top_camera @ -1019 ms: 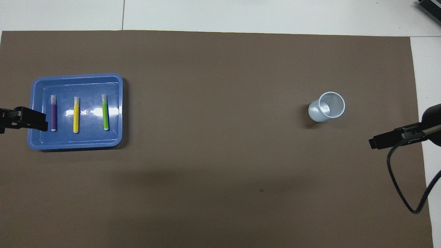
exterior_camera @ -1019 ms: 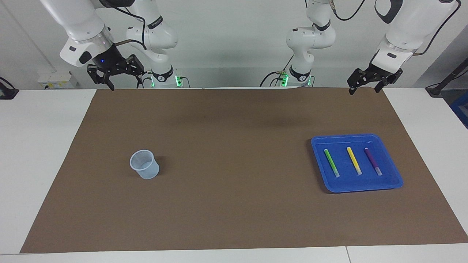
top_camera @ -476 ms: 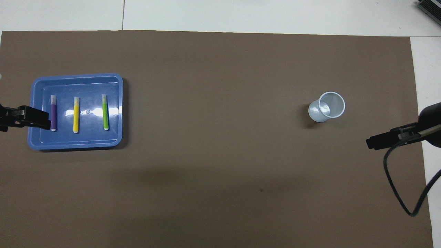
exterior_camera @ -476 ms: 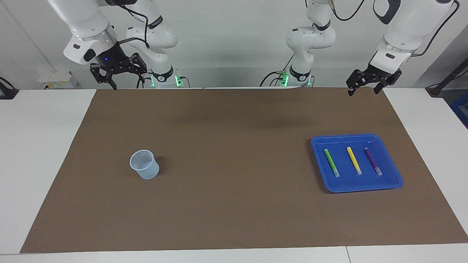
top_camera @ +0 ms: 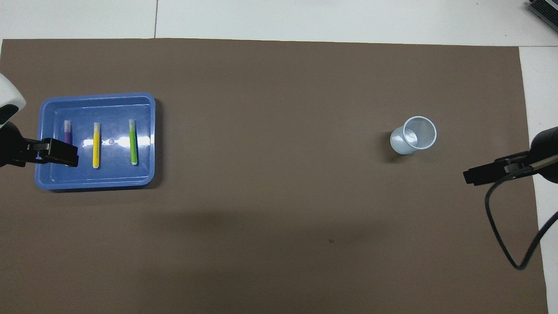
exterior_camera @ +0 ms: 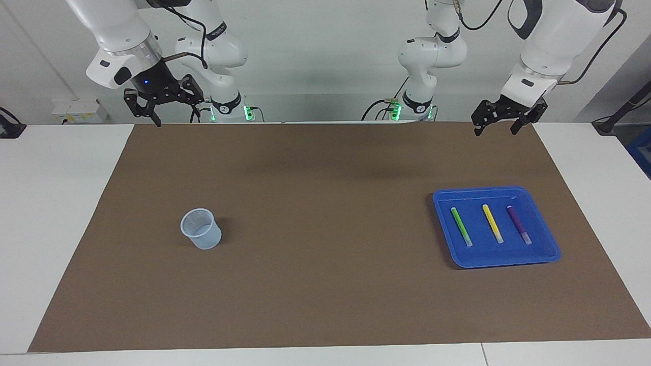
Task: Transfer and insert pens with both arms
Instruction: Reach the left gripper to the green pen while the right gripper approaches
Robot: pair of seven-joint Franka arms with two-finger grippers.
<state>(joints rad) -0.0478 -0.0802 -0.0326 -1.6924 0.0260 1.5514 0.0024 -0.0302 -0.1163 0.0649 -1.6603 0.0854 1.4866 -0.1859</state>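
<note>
Three pens lie side by side in a blue tray toward the left arm's end of the table: green, yellow and purple. My left gripper hangs high in the air, open and empty, well clear of the tray. In the overhead view the left gripper covers the lower part of the purple pen, beside the yellow pen and the green pen. My right gripper is open and empty, raised over the mat's edge at the right arm's end; it also shows in the overhead view.
A pale translucent cup stands upright on the brown mat toward the right arm's end, also seen from overhead. A black cable loops down from the right arm. White table borders the mat.
My left gripper has drifted toward the table's middle and now overlaps the purple pen in the overhead view. The right gripper shifted only slightly. Pens, tray and cup have not moved.
</note>
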